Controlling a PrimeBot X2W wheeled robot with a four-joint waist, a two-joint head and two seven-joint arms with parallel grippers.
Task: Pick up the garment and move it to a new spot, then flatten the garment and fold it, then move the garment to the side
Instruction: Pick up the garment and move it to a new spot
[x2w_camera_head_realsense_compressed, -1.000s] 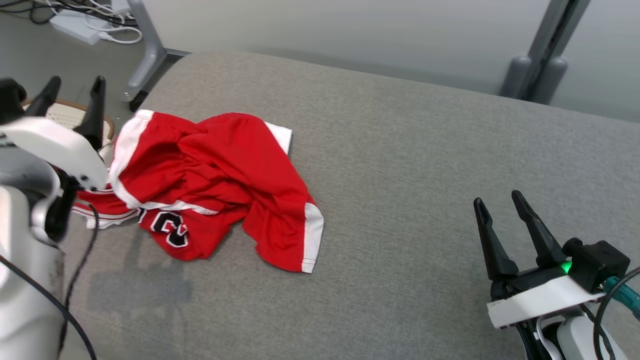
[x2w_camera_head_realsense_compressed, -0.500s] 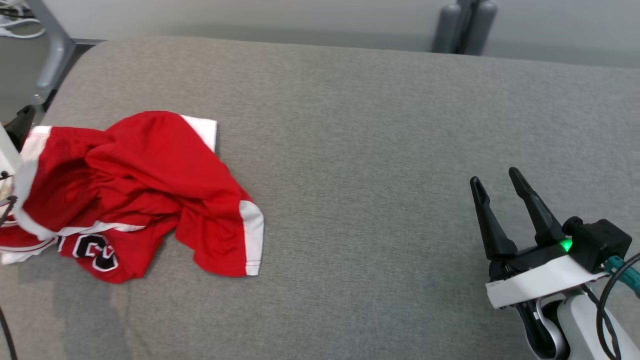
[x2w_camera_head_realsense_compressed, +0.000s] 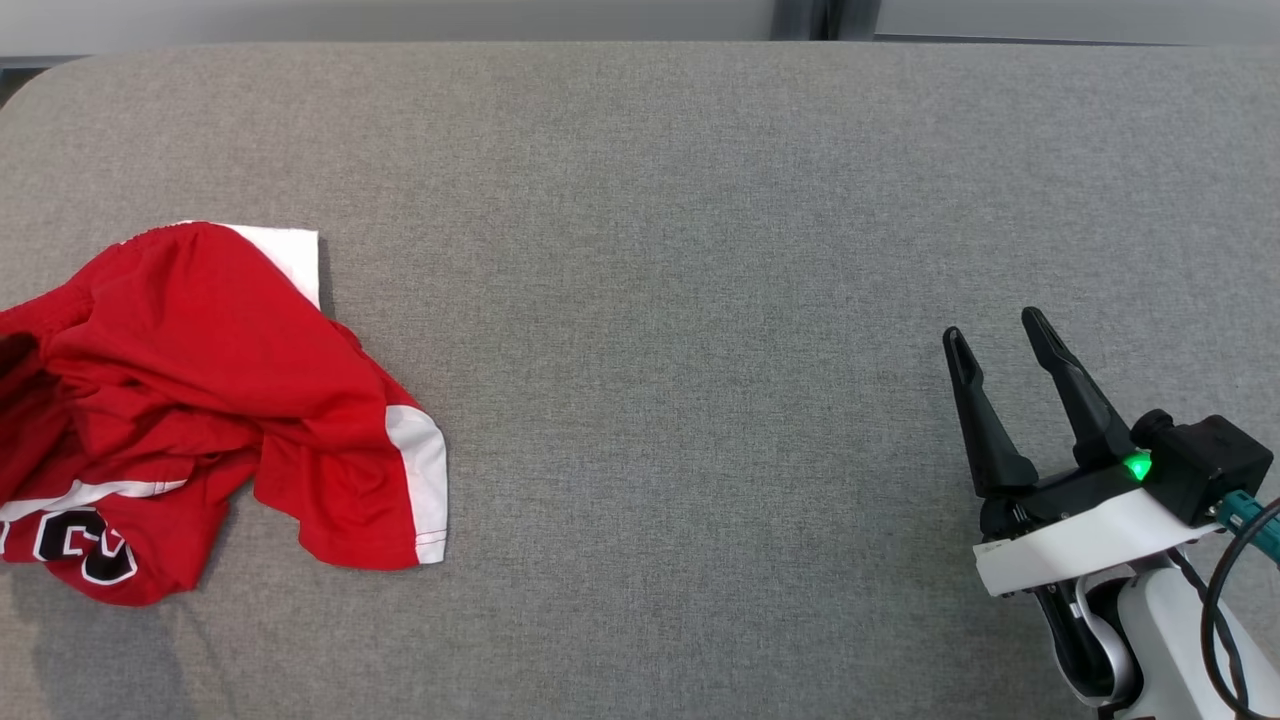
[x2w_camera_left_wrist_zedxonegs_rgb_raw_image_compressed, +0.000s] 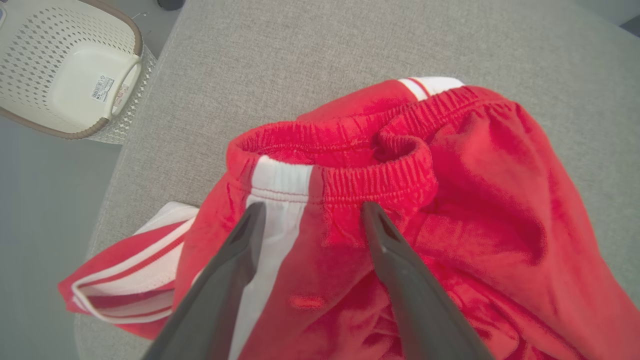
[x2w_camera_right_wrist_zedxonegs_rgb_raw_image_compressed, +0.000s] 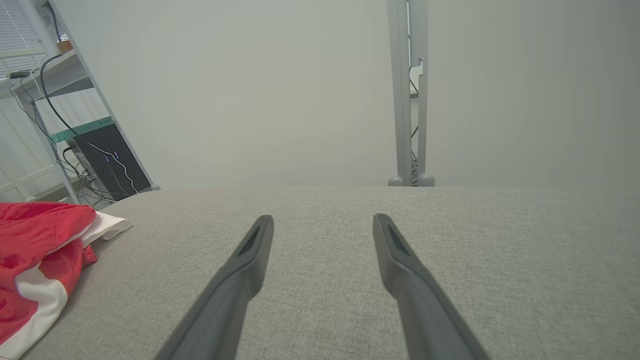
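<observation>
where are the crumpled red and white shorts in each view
Head view: crumpled red and white shorts at the left edge, lower half.
Left wrist view: shorts across centre and right, ahead of the open left gripper.
Right wrist view: shorts in the lower left corner.
Shared landmark: grey fabric surface beneath them.

Black, white-edged characters (x2w_camera_head_realsense_compressed: 85, 545) on the red shorts (x2w_camera_head_realsense_compressed: 200, 380): creased, unreadable. Sticker (x2w_camera_left_wrist_zedxonegs_rgb_raw_image_compressed: 102, 89) on the basket (x2w_camera_left_wrist_zedxonegs_rgb_raw_image_compressed: 30, 30), up-left of the left gripper (x2w_camera_left_wrist_zedxonegs_rgb_raw_image_compressed: 312, 207): illegible.

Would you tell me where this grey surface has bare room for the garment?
The widest bare stretch of grey surface lies between the red garment and the right gripper, up to the far edge. The left end is crowded: the garment is bunched there, left gripper above its waistband.
</observation>
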